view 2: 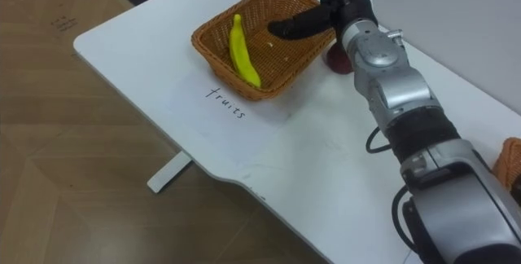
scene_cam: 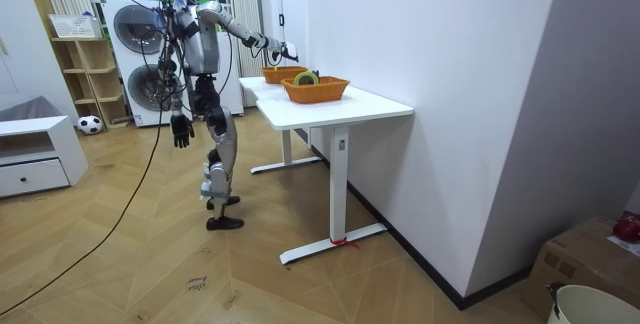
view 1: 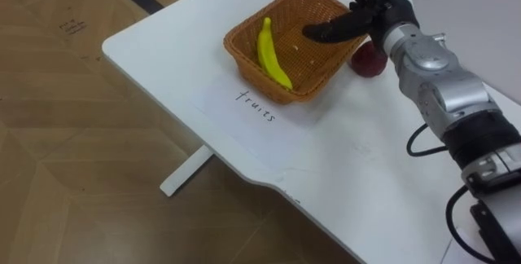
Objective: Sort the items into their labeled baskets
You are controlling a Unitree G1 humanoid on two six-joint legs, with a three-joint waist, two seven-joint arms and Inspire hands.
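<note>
We note the right hand (view 1: 370, 3) above the rim of the brown woven wicker basket (view 1: 246, 67). Its fingers are spread and straight, the thumb reaches over the basket's inside, and it holds nothing. A yellow banana (view 1: 273, 52) lies in the basket, below and left of the thumb. A red round apple (view 1: 368, 60) sits on the white desk (view 1: 350, 158), just outside the basket wall and under the wrist. The left hand (scene_cam: 181, 129) hangs at the robot's side; it is open.

We judge the apple is next. The hand should draw back toward the wrist, lower, wrap the apple from above, lift it clear of the rim and release it beside the banana.

The wall stands close beyond the fingertips. The desk edge runs past the basket, left of the hand. Open desk lies back along the forearm, and a second wicker basket (view 2: 513, 162) sits past the elbow.
</note>
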